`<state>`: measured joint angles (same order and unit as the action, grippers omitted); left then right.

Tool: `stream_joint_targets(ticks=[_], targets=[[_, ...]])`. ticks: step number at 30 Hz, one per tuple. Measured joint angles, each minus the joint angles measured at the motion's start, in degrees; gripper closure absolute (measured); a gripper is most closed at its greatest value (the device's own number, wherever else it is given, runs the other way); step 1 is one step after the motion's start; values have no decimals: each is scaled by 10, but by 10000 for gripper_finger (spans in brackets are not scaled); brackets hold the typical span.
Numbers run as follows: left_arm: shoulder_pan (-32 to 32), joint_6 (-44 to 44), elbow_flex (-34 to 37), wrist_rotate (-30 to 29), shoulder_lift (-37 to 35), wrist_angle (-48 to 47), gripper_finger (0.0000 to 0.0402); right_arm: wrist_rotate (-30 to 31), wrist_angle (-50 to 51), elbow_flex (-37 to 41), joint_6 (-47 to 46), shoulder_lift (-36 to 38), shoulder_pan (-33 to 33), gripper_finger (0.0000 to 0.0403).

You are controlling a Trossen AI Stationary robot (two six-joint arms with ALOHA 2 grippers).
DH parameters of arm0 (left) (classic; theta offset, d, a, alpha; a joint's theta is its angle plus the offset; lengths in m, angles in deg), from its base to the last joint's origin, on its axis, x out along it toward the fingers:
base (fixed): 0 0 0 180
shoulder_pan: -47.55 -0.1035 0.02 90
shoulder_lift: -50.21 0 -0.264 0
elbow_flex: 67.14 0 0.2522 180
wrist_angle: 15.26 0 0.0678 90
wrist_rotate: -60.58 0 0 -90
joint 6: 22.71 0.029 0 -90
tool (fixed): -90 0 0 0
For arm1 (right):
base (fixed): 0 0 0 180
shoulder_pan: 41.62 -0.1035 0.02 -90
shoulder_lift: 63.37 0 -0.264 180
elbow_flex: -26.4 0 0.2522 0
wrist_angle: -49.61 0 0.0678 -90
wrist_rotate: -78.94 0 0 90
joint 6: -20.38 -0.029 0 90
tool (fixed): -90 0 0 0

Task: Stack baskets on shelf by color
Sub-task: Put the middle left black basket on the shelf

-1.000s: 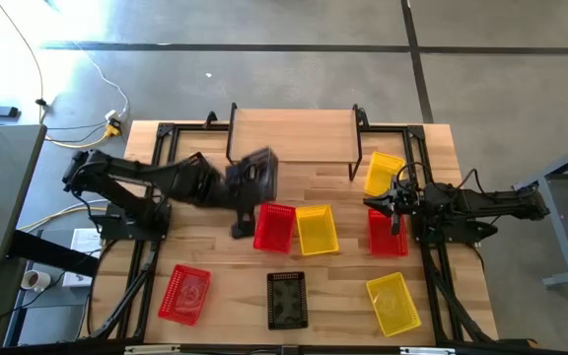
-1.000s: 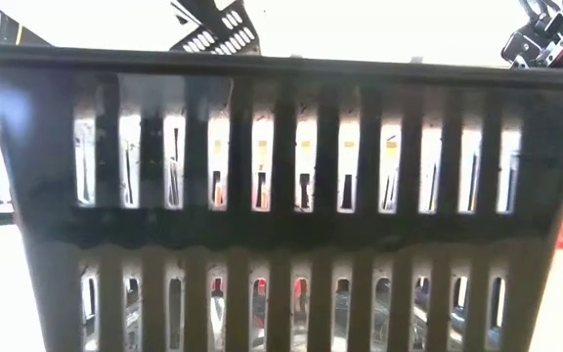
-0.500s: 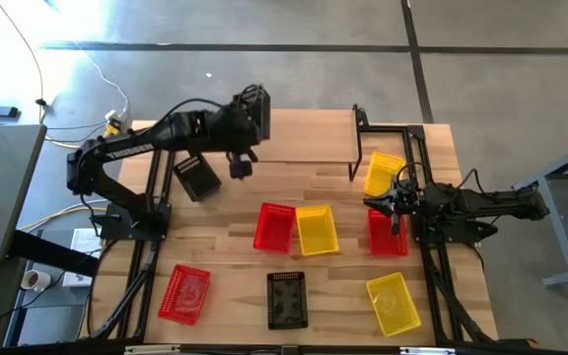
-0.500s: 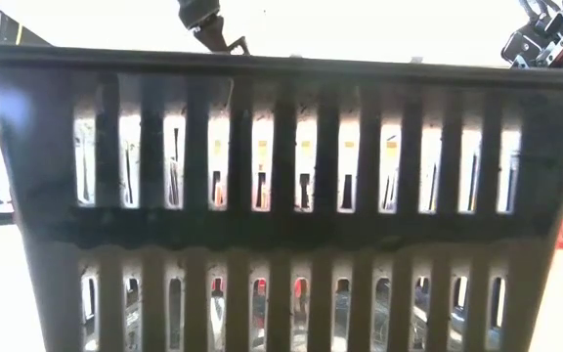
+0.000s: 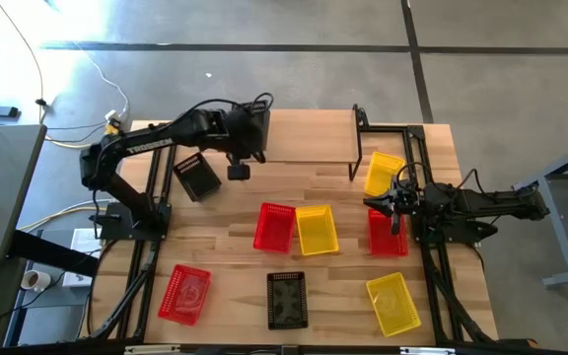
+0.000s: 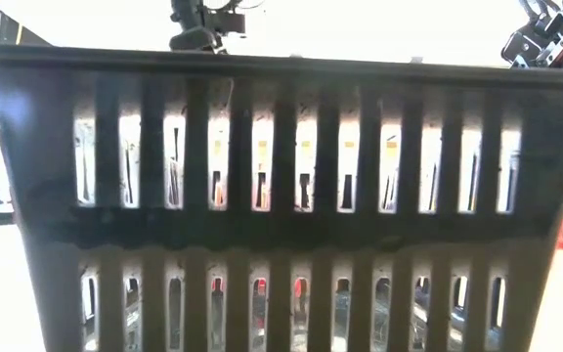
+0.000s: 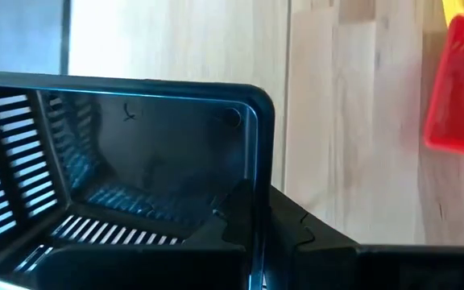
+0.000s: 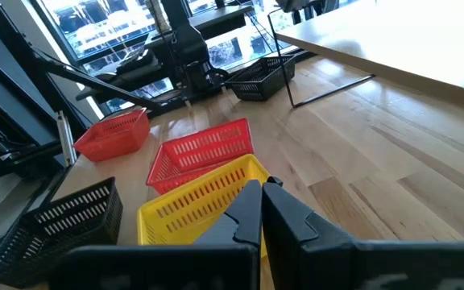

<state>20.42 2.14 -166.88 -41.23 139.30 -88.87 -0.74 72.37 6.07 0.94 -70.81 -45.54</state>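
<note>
Baskets (image 5: 317,229) were mostly scattered across the wooden table (image 5: 442,148), nine in all, none parked on the shelf yet. The shelf (image 5: 304,133) sat at upper centre of the overhead frame, long side running left to right. The left arm reached in from the left with the left gripper (image 5: 252,133) over the shelf's left end, pinched tight on the rim of a black basket (image 7: 135,177). So the drop spot looked to be right under the claw, and that arm was clearly the nearer one. I couldn't really tell which way the held basket's long axis ran. A second black one (image 5: 197,177) lay on the table just left of the shelf, and a third (image 5: 287,299) sat at lower centre, filling the table-level camera. A red (image 5: 274,227) and a yellow sat side by side mid-frame. The right gripper (image 5: 394,202) hung at right over another red basket (image 5: 388,237), fingers pressed together and empty. Versus a second ago, the left arm had swung its basket up from the middle of the table near the red one to the shelf. The right arm hadn't budged.
</note>
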Motion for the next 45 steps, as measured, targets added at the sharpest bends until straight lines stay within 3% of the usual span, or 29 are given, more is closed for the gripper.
stream_joint_targets(ticks=[30,45], targets=[[2,3,0,-25,53,-15,400,0,2,0,0,0,0,402],[2,-2,0,-15,54,-6,351,0,2,0,0,0,0,402]])
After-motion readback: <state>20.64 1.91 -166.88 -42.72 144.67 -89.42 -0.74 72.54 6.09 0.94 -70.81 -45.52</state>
